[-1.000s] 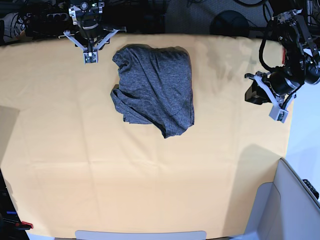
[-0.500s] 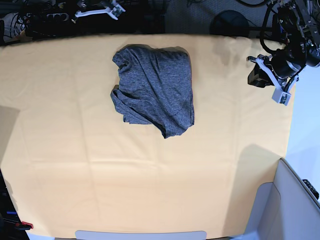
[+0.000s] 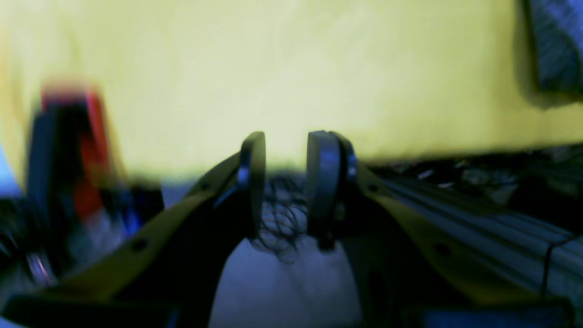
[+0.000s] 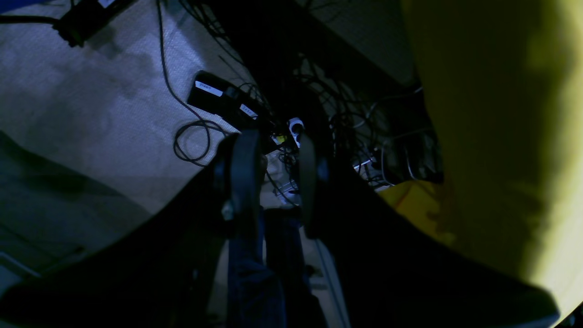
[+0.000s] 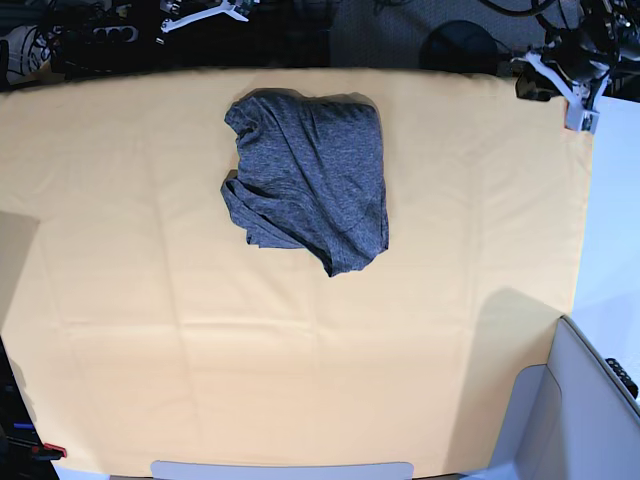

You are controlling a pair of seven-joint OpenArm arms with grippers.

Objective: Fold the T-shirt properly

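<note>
We only get a corner of the T-shirt [image 3: 555, 45] in the left wrist view, cut off top right and smeared. That red and black thing [image 3: 68, 146] at left is too blurry to name. Right claw [image 5: 205, 15] barely peeks in up top in the base view.

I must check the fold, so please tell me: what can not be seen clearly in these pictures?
- T-shirt, base view: sleeves and underside hidden inside the folded bundle.
- T-shirt, left wrist view: only a blurred corner, cut by the frame edge.
- Right gripper, right wrist view: too dark for detail; shirt not visible.
- Left gripper, base view: partly cut off.
</note>
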